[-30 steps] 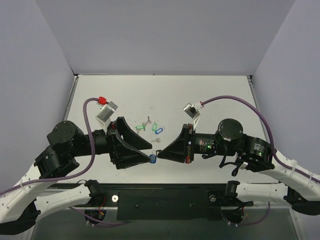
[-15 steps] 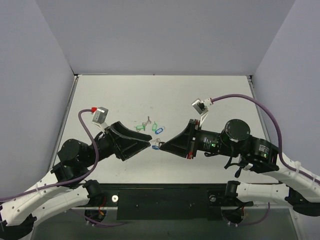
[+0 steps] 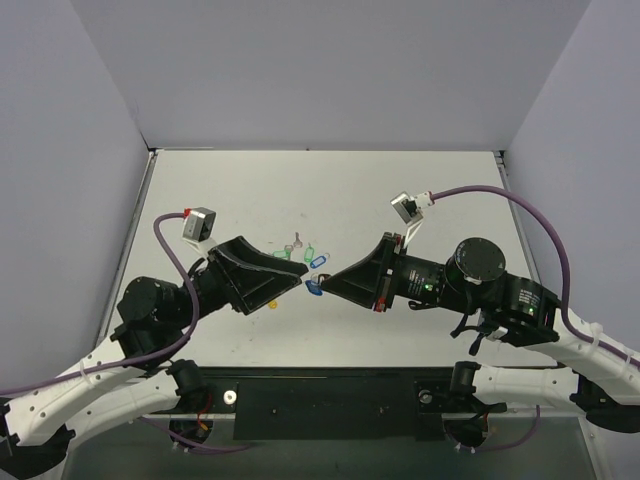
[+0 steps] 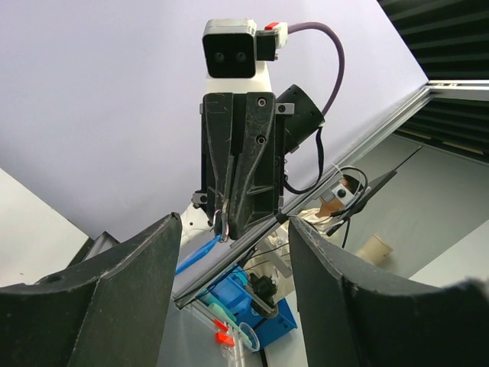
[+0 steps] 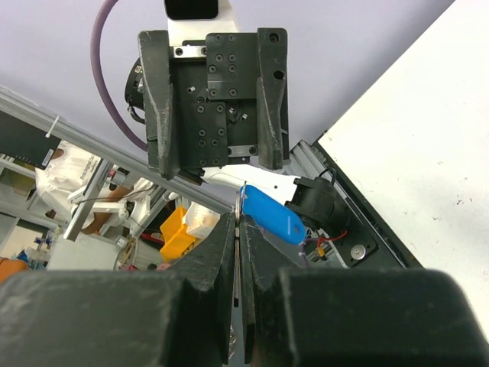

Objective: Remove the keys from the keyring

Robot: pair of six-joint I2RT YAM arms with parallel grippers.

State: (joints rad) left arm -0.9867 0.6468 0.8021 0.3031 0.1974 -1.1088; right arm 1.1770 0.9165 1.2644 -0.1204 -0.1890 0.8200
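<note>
My right gripper [image 5: 238, 220] is shut on a thin silver key [image 5: 240, 229], seen edge-on between its fingers. The keyring's small metal ring [image 5: 241, 197] sticks out past the fingertips, and its blue tag [image 5: 273, 216] hangs from it. In the top view, the right gripper [image 3: 325, 282] holds this keyring [image 3: 312, 289] above the table, tip to tip with my left gripper [image 3: 298, 282]. The left gripper [image 4: 233, 229] is open, its wide-set fingers [image 4: 122, 298] framing the ring [image 4: 221, 220] and blue tag [image 4: 197, 254] a short way off. Nothing is between them.
Just beyond the grippers, two green tags [image 3: 283, 254] [image 3: 308, 252], another blue tag [image 3: 318, 261] and a loose silver key [image 3: 296, 240] lie on the white table [image 3: 400, 180]. A small yellow piece [image 3: 272, 303] shows beside the left gripper.
Both grippers have moved away from the near edge toward the scattered tags, still facing each other. The keyring stayed in the right gripper. The left jaws have narrowed slightly.
</note>
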